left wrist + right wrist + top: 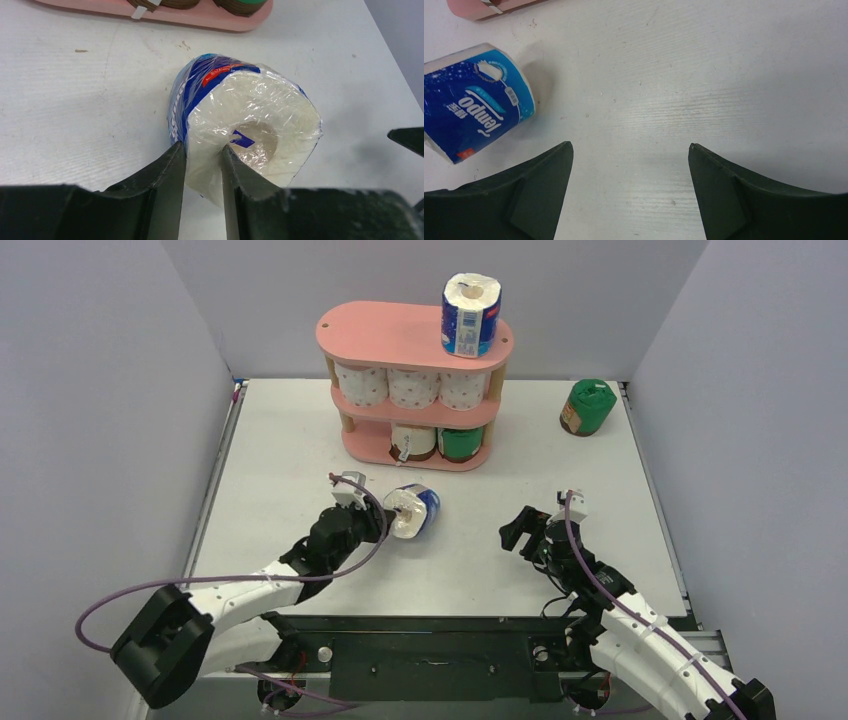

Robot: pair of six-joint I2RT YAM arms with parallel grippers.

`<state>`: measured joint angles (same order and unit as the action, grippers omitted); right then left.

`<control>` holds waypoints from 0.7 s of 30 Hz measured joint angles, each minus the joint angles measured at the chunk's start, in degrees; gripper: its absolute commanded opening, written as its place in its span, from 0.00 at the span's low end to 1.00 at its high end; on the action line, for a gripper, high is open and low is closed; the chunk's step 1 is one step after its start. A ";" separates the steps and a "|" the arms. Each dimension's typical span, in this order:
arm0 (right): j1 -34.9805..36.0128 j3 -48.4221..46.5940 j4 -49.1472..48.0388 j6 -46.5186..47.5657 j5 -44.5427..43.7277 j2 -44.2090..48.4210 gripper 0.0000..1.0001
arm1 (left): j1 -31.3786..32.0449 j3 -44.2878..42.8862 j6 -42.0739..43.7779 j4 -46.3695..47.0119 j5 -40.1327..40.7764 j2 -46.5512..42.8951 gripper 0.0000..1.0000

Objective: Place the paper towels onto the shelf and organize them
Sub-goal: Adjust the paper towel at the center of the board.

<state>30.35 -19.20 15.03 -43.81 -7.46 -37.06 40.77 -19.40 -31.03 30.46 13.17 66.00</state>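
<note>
White surface (300,440) with a pink three-board shelf (390,335) at its far middle.

The shelf stands directly on the surface. A blue roll (415,510) is on its side in front of the shelf, and a green roll (586,407) sits near the far right corner, well apart from it. The shelf's top board carries a second blue roll (470,315), upright at the right end. The middle board holds three dotted rolls (413,388) side by side. The bottom board holds a brownish roll (412,441) beside another green one (460,443).
</note>
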 measured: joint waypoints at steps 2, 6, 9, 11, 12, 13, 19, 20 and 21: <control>0.00 -0.04 0.00 0.04 0.00 0.02 0.80 | 0.09 -1.49 0.20 -7.02 -1.95 -3.67 0.15; 0.00 -0.07 0.00 0.07 0.00 0.22 0.80 | 0.15 -6.62 0.90 -20.39 -6.38 -7.52 0.19; 0.00 -0.07 0.00 0.04 0.00 0.68 0.80 | 0.17 -10.86 1.75 -28.22 -10.10 -7.78 0.27; 0.00 -0.07 -0.02 0.04 0.00 1.09 0.80 | 0.31 -13.18 2.19 -31.91 -12.22 -7.19 0.33; 0.00 -0.07 -0.02 0.04 0.00 1.33 0.80 | 0.39 -14.25 2.32 -33.35 -13.07 -6.51 0.35; 0.00 -0.07 0.00 0.04 0.00 1.42 0.80 | 0.44 -14.99 2.36 -34.23 -13.68 -5.90 0.40; 0.00 -0.07 0.09 0.04 -0.04 2.75 0.81 | 0.50 -16.85 1.42 -37.48 -14.43 -5.03 0.73; 0.00 -0.07 0.09 0.07 -0.04 2.84 0.81 | 0.50 -17.00 1.46 -37.90 -14.14 -5.42 0.77; 0.00 -0.07 0.09 0.09 -0.04 2.86 0.81 | 0.50 -17.22 1.38 -38.27 -13.64 -6.05 0.84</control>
<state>30.35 -19.27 15.11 -43.72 -7.51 -34.20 41.28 -36.62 -29.65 -7.81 -0.47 59.94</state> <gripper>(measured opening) 0.807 0.708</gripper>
